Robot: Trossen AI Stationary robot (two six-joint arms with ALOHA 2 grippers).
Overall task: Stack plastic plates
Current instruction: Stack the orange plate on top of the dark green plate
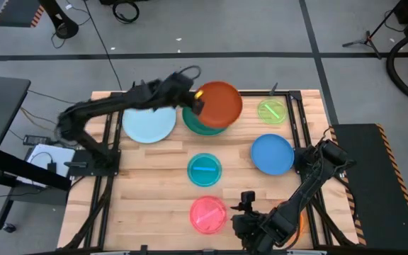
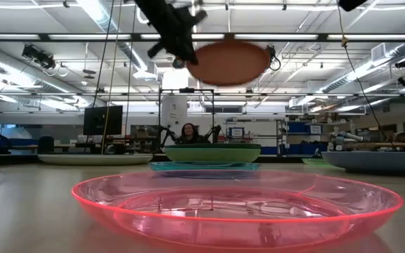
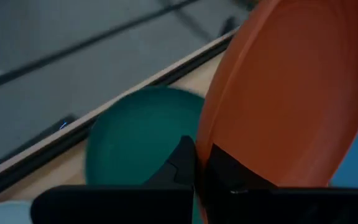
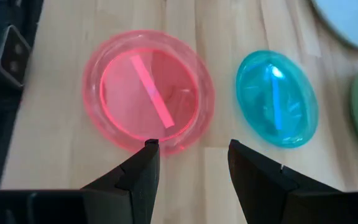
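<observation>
I have the round red-orange plastic plate (image 1: 220, 103) pinched by its rim in the left gripper (image 1: 198, 103), fingers closed on the edge, and it hangs above the dark green plastic plate (image 1: 202, 122) at the far middle of the desk (image 1: 161, 166). In the low view the carried plate rides well clear of the stack below and looks tilted. To set it down well, I judge I should centre it over the dark green plate first, bring it flat, lower until the rims nest, and only then let go; releasing early or tilted would likely let it slide off.

The left arm reaches from its base on the left across the large light blue plastic plate (image 1: 149, 123), stretched long and high.

The right gripper (image 4: 190, 163) waits at the near edge, fingers spread and empty, looking down on the clear pink plastic plate (image 4: 148, 98), with the small teal plastic plate (image 4: 277, 98) beside it. The blue plastic plate (image 1: 272, 154) and small lime plastic plate (image 1: 272, 111) lie unstacked on the right.
</observation>
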